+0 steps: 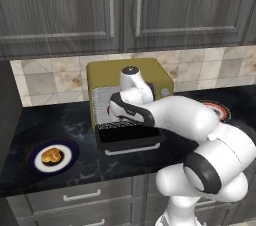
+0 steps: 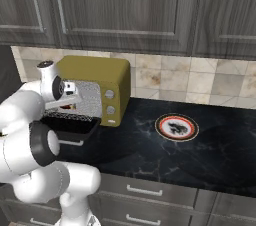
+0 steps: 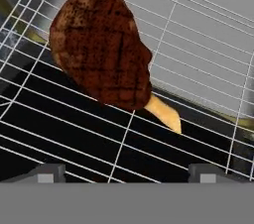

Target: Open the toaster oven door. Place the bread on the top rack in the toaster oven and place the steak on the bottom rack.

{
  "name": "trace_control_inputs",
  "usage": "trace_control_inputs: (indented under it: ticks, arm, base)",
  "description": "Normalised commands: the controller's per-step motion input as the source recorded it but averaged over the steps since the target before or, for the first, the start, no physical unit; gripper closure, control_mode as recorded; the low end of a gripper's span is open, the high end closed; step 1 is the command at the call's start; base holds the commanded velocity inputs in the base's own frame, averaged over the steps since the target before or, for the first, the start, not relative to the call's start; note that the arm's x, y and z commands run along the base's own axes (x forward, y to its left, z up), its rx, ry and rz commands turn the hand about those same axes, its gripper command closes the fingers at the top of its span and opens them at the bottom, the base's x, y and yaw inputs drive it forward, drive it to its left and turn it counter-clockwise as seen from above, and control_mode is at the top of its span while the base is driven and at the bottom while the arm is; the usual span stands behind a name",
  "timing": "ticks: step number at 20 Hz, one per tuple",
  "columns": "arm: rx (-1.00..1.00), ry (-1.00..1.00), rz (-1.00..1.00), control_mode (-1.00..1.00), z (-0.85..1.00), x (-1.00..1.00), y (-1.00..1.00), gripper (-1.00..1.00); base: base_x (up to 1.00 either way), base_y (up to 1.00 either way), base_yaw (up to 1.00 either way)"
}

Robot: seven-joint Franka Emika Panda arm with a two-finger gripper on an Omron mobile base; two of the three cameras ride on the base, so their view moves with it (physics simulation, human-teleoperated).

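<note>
The olive-yellow toaster oven [image 1: 125, 72] [image 2: 100, 72] stands at the back of the counter. Its black door [image 1: 130, 137] [image 2: 70, 122] is folded down flat. My hand is in front of the cavity. In the hand view the steak [image 3: 101, 49], reddish-brown with grill marks and a tan tip, lies on a wire rack [image 3: 198, 44]; I cannot tell which level. My gripper [image 3: 126, 173] is open, its fingertips [image 3: 47, 172] wide apart and short of the meat. The golden-brown bread [image 1: 51, 156] sits on a dark blue-rimmed plate [image 1: 70, 162] at the counter's left.
A red-rimmed plate [image 2: 176, 128] [image 1: 220, 111] with a dark mottled centre sits on the black counter right of the oven. Grey wall cabinets [image 1: 115, 5] hang above, drawers [image 2: 145, 190] run below the counter edge. My own arm hides part of the oven front.
</note>
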Motion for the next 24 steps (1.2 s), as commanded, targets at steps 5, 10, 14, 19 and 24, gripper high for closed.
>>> trace_control_inputs:
  ticks: [5, 10, 14, 19, 24]
  arm:
    - [0.04, 0.0, -0.35, -1.0, -0.06, -0.5, 0.07, -1.0]
    - [0.11, 0.14, -0.28, -1.0, -0.19, -0.21, 0.01, -1.0]
    - [0.13, 0.05, -0.1, -1.0, -0.31, 0.0, 0.13, -1.0]
    - [0.09, 0.01, -0.04, -1.0, -0.32, 0.11, 0.18, -1.0]
    - [0.01, 0.0, -0.01, -1.0, -0.21, 0.18, 0.14, -1.0]
  base:
    - [0.0, 0.0, 0.0]
    - [0.0, 0.0, 0.0]
    - [0.0, 0.0, 0.0]
    - [0.0, 0.0, 0.0]
    - [0.0, 0.0, 0.0]
